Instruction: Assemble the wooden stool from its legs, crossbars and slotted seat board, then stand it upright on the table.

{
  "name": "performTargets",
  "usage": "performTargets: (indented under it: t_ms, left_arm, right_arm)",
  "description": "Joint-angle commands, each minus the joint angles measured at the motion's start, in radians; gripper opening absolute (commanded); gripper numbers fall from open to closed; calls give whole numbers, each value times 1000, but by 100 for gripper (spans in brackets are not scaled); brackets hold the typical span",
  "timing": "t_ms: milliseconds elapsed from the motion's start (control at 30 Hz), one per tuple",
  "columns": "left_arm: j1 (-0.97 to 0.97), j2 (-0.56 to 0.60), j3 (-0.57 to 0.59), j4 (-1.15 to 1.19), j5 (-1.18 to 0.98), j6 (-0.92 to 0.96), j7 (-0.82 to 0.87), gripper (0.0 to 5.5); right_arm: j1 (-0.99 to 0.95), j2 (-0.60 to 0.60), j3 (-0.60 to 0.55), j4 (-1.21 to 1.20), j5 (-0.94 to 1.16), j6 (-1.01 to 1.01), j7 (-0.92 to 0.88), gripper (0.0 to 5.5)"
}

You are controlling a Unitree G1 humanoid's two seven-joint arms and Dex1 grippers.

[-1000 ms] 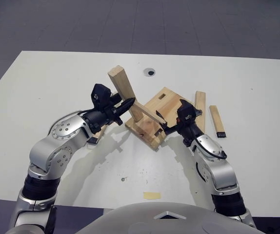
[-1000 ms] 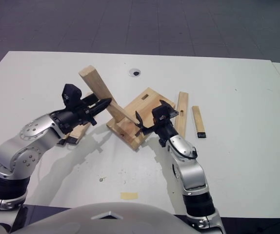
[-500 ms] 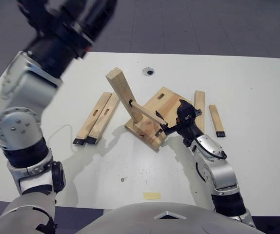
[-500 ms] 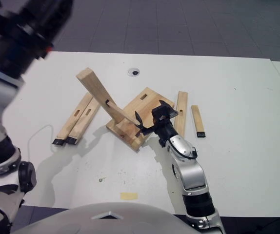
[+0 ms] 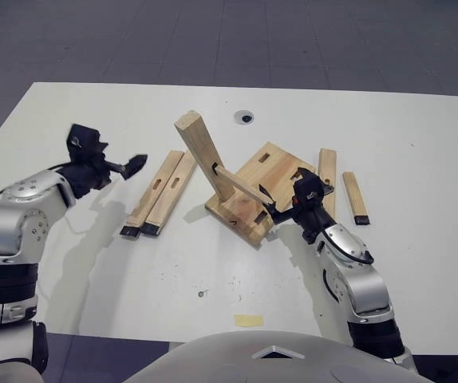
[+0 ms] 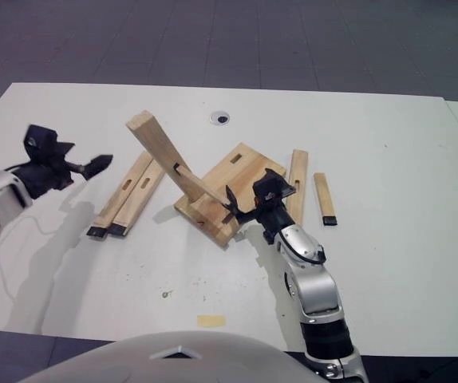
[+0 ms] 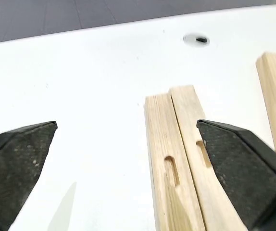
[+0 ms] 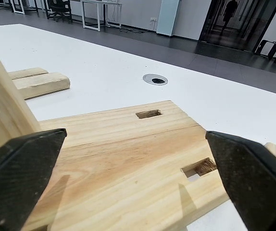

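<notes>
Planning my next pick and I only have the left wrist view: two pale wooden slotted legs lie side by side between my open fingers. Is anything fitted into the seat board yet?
Observer: Yes. One pale wooden leg stands tilted on the square slotted wooden seat board, with a thin wooden crossbar sticking out of its side slot.
Operator: And what is the other arm doing?
Observer: The right gripper is open at the board's edge on the robot's right, clamped on nothing.
</notes>
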State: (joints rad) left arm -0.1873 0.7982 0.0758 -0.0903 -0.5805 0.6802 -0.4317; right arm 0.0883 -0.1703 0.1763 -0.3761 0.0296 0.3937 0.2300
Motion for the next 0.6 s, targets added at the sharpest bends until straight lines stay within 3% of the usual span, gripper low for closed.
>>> performTargets:
  t_ms: [33,300,600]
  left_arm:
    - [22,-6,-79,35,106,-59,-74,539]
    - [38,12,-191,216,316,-206,-204,539]
    - [3,38,-143,293,389,-260,-259,539]
  right_arm:
    - [-3,0,-6,-2,5,3,3,540]
    - [-2,4,-4,-5,3,5,-2,540]
    - [0,10,7,-7,-1,6,-5,540]
